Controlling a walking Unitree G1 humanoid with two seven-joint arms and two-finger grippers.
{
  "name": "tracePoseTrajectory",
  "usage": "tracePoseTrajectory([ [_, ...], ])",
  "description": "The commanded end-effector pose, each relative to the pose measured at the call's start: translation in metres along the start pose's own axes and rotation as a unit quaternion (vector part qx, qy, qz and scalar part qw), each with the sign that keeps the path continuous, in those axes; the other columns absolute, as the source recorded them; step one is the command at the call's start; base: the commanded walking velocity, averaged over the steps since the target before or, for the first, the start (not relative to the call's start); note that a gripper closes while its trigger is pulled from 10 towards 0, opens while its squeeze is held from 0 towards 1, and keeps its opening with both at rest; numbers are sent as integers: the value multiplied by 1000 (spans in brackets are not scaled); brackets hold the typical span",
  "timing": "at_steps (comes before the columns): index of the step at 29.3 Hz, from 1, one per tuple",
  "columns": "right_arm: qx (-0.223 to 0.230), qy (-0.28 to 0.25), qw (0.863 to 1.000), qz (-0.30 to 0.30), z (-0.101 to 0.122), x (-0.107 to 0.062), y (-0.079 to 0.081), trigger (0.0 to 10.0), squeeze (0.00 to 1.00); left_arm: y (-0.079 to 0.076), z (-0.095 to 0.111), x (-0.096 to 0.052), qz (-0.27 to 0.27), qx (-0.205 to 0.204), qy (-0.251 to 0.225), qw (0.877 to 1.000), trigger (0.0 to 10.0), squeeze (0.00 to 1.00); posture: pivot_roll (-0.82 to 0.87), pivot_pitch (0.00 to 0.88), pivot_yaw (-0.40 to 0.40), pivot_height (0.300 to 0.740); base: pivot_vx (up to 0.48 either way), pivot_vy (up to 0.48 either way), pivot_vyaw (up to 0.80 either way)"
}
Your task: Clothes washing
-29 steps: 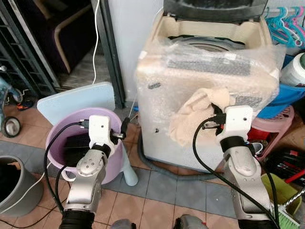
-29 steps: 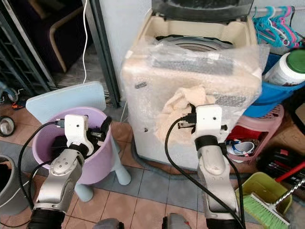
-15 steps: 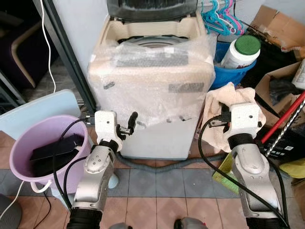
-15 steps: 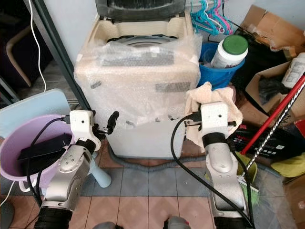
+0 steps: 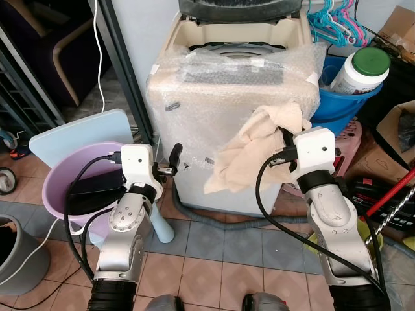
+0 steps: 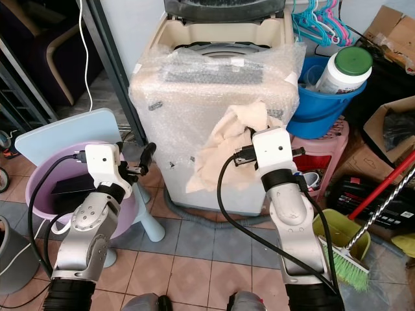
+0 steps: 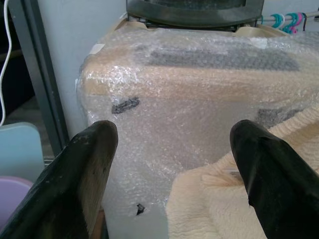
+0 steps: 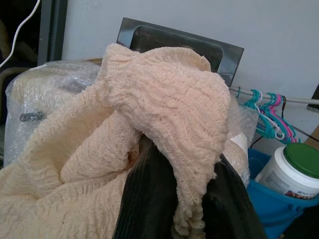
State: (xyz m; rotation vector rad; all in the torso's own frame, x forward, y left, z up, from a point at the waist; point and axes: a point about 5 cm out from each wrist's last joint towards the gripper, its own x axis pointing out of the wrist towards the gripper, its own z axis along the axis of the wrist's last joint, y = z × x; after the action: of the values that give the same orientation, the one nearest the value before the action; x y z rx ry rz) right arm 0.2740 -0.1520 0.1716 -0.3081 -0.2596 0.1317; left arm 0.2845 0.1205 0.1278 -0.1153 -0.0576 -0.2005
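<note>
A cream knitted cloth (image 5: 249, 152) hangs from my right gripper (image 5: 284, 138), which is shut on it in front of the washing machine's right front corner. In the right wrist view the cloth (image 8: 149, 109) drapes over the dark fingers (image 8: 149, 204). The top-loading washing machine (image 5: 227, 97) is wrapped in bubble wrap and its lid stands open. My left gripper (image 5: 174, 157) is open and holds nothing, facing the machine's left front; its fingers (image 7: 87, 167) are wide apart. A purple bucket (image 5: 57, 188) with a dark item inside sits to the left.
A blue basin (image 5: 337, 103) with a green-lidded white jar (image 5: 360, 68) stands right of the machine, with hangers (image 5: 334, 23) behind and a pink stool (image 5: 347, 139) below. A broom with a twisted black-and-white handle (image 5: 389, 207) leans at right. A grey bin (image 5: 16, 249) is at far left. A hose (image 5: 220, 217) lies on the floor.
The camera has swung about, so the whole scene shifted. The cloth stays in my right gripper and now hangs before the machine's front instead of beside its right side.
</note>
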Motion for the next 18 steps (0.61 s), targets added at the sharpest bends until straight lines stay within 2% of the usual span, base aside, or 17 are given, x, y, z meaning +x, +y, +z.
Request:
tracePoseTrajectory([
  [1,2,-17,1000,-9,6,1,-2,10000,0,0,1,0,1,2,2,1000,10000,0,-111,52,81,740,424,0,0],
  [8,-14,-36,999,25,11,4,5,10000,0,-1,-1,-2,-6,2,9,1000,10000,0,-108,44,81,740,454,0,0],
  [13,-8,-40,999,19,13,7,3,10000,0,-1,-2,-2,-3,2,11,1000,10000,0,-108,46,78,740,470,0,621],
  [18,-10,-39,999,14,13,9,1,10000,0,-1,-4,-3,-2,2,14,1000,10000,0,-105,49,75,740,474,0,0],
])
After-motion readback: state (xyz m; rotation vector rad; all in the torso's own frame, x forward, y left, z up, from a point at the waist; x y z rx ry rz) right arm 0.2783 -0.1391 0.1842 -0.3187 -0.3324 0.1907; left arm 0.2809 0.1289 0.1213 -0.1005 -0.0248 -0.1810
